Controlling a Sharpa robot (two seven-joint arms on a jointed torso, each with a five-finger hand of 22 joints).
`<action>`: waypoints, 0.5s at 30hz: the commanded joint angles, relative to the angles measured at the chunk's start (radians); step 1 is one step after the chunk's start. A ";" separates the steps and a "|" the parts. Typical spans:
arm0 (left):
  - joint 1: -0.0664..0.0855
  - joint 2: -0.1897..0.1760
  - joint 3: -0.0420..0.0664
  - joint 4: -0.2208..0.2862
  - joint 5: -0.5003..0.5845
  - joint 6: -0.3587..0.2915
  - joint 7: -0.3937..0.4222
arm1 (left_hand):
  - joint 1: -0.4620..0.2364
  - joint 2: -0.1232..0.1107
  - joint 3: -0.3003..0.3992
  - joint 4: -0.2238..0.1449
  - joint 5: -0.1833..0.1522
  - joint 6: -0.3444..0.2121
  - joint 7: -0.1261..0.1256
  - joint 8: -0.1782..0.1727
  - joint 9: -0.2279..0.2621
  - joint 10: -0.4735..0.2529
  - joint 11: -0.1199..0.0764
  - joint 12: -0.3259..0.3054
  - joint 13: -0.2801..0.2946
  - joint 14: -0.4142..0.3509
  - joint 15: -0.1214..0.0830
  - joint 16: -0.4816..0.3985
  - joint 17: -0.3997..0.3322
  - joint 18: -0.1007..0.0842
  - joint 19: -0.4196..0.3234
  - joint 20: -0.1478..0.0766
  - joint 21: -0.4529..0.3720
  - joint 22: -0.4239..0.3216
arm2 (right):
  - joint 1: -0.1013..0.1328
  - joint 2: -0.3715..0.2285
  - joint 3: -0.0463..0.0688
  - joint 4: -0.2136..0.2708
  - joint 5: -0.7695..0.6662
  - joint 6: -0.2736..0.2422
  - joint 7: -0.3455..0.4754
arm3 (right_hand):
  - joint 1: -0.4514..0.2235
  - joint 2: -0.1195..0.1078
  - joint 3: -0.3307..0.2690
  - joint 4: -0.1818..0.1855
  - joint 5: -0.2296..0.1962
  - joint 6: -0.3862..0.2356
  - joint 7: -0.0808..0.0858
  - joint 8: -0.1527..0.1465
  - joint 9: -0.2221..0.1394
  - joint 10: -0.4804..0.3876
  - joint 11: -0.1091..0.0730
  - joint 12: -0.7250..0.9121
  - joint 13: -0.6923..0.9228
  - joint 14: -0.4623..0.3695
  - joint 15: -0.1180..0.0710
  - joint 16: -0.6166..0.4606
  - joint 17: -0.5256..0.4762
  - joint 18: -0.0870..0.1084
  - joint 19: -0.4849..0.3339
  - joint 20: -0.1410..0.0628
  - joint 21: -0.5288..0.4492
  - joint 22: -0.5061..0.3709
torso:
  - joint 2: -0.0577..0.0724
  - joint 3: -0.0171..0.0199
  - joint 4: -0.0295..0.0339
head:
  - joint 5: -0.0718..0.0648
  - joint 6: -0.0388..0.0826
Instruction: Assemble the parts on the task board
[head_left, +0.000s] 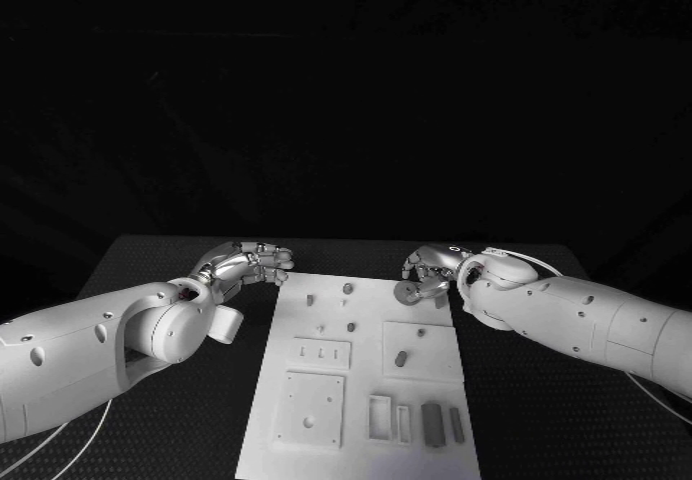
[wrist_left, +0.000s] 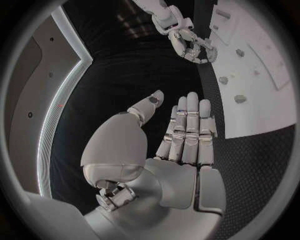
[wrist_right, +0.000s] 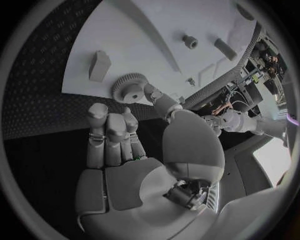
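At the centre of the head view lies the white rectangular task board (head_left: 361, 385) on the black table (head_left: 159, 270). At the board's upper right edge, the right hand (head_left: 433, 270) has its thumb at a small grey toothed gear (head_left: 410, 293), fingers not yet closed on it. Left of the board's upper corner, the left hand (head_left: 248, 263) holds nothing, fingers straight and close together

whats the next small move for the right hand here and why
Probably close the fingers and thumb on the gear to grasp it. The right hand is at it, still part open, at the board's far right edge, while the left hand hovers empty beside the board.
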 joint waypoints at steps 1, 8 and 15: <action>0.001 0.002 0.001 0.001 -0.003 0.017 0.011 | -0.009 0.002 0.000 -0.007 -0.006 -0.005 0.002 -0.005 0.002 0.005 0.004 -0.004 0.000 0.000 0.006 -0.006 0.001 0.016 -0.007 0.000 0.006 0.015 | -0.004 0.000 0.000 0.002 -0.008 0.030 0.007 | -0.006 0.003 -0.002 -0.003 0.006 0.021 0.006 0.000 0.002 -0.031 0.005 0.008 0.002 0.007 -0.002 0.005 0.003 0.042 0.005 -0.013 0.007 0.020 | 0.000 -0.0002 0.0002 | 0.000 -0.002; 0.001 0.001 0.001 0.000 -0.003 0.017 0.011 | -0.009 0.003 0.000 -0.007 -0.006 -0.005 0.002 -0.005 0.002 0.005 0.004 -0.004 0.001 0.000 0.006 -0.006 0.002 0.016 -0.007 0.000 0.006 0.015 | -0.007 -0.001 0.000 -0.002 -0.008 0.037 0.010 | 0.006 0.015 0.023 -0.002 -0.008 0.051 0.000 0.011 0.006 -0.029 0.000 0.013 0.002 0.009 -0.006 0.002 0.012 0.042 0.001 -0.012 0.016 0.019 | 0.000 -0.0006 0.0010 | -0.001 -0.004; 0.001 0.002 0.001 0.000 -0.004 0.017 0.010 | -0.010 0.004 0.000 -0.007 -0.006 -0.005 0.002 -0.005 0.002 0.006 0.004 -0.005 0.001 0.001 0.006 -0.007 0.002 0.016 -0.007 0.000 0.006 0.015 | -0.009 0.001 0.000 -0.004 -0.008 0.048 0.012 | 0.023 0.026 0.083 0.007 -0.029 0.069 -0.006 0.012 0.004 -0.034 -0.006 0.011 -0.005 0.011 -0.011 -0.006 0.020 0.042 -0.004 -0.009 0.022 0.017 | 0.000 -0.0004 0.0010 | -0.001 -0.003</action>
